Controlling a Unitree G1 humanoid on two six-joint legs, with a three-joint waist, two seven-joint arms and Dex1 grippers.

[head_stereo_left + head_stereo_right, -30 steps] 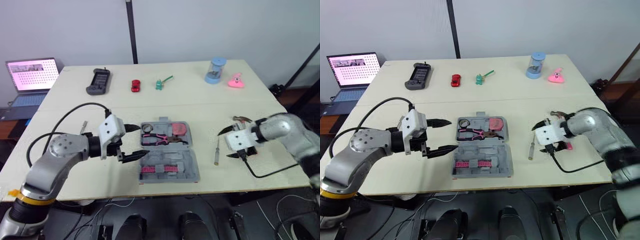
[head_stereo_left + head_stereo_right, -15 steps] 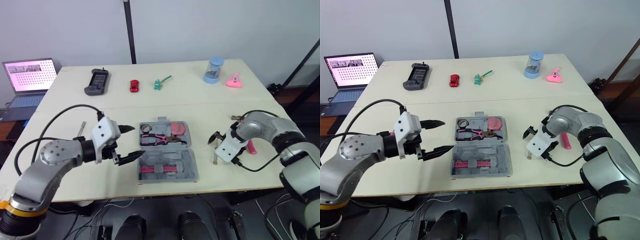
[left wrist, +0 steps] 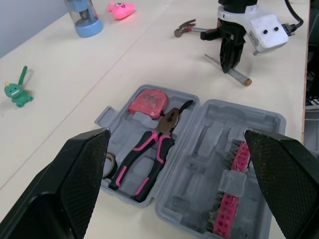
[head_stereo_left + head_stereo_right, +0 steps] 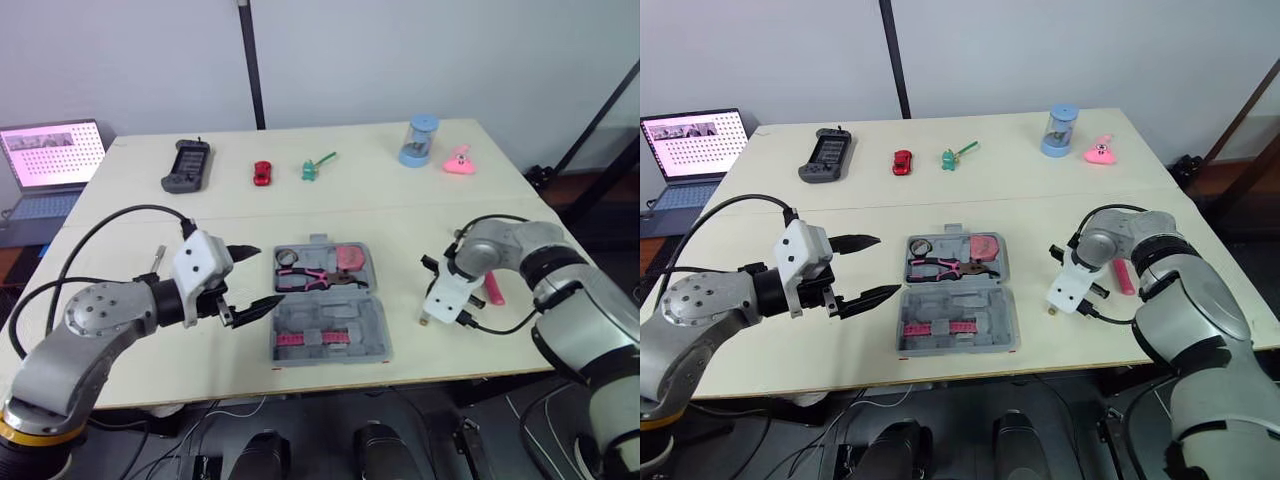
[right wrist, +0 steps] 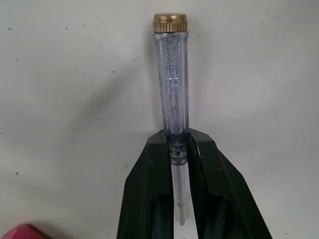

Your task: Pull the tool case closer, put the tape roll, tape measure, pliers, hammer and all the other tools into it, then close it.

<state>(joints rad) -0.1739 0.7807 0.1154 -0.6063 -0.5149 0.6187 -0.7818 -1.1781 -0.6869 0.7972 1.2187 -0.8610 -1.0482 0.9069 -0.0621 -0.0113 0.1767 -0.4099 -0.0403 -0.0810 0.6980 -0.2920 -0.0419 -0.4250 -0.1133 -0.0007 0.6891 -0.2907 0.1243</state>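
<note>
The open tool case point(image 4: 372, 332) sits mid-table. The right gripper point(image 5: 178, 142) is pinched tight on the clear screwdriver point(image 5: 172, 74), which lies flat just right of the case. I think it should lift straight up, then lower into a free slot. The left gripper point(image 4: 268, 275) hangs wide open beside the case. The pale table point(image 4: 400, 205) also holds a hammer point(image 3: 185, 28); a grey wall point(image 4: 400, 50) stands behind.

The grey tool case point(image 4: 330, 332) lies open on the counter point(image 4: 400, 205), holding the tape roll point(image 4: 285, 257), pliers point(image 4: 315, 278) and tape measure point(image 4: 350, 260), with the left gripper point(image 4: 268, 275), jaws spread, at its 9 o'clock and the right gripper point(image 4: 434, 309) tipped down over a screwdriver point(image 4: 424, 321) at its 3 o'clock.
</note>
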